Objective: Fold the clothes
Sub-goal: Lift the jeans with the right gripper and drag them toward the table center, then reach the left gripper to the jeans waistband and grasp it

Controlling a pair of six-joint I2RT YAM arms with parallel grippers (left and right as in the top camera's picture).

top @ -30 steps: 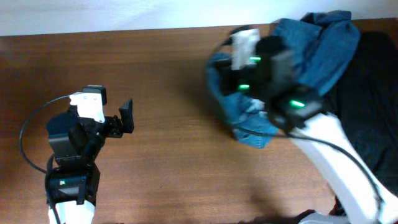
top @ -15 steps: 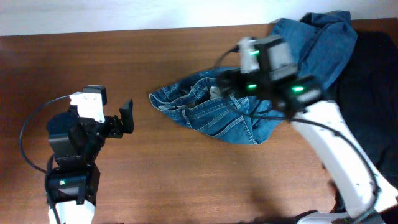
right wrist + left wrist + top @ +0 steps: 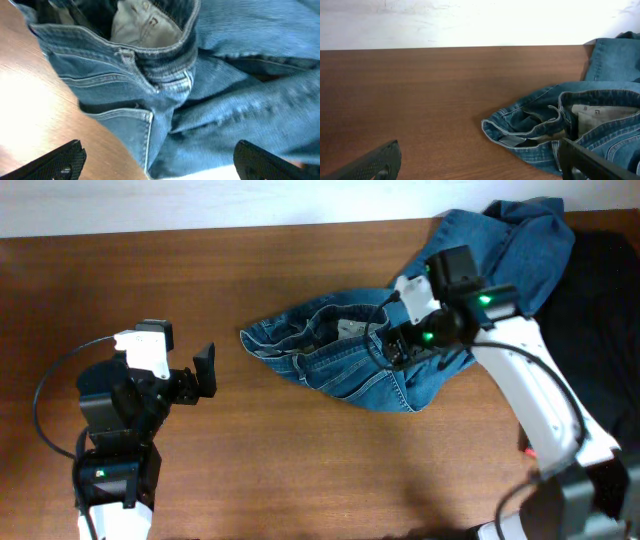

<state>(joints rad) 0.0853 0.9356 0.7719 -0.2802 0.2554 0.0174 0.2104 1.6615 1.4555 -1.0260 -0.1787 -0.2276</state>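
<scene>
Crumpled jeans (image 3: 335,365) lie on the wooden table (image 3: 260,470), waistband gaping and legs trailing toward the far right corner. The right gripper (image 3: 394,348) hovers over the seat with its jaws spread, seemingly gripping nothing. The left gripper (image 3: 203,372) sits well apart, likewise released.

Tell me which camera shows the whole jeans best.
Overhead: the jeans show nearly entire, waistband to bunched legs. Left wrist catches only the waistband end; right wrist, a close-up of waistband and pocket.
</scene>
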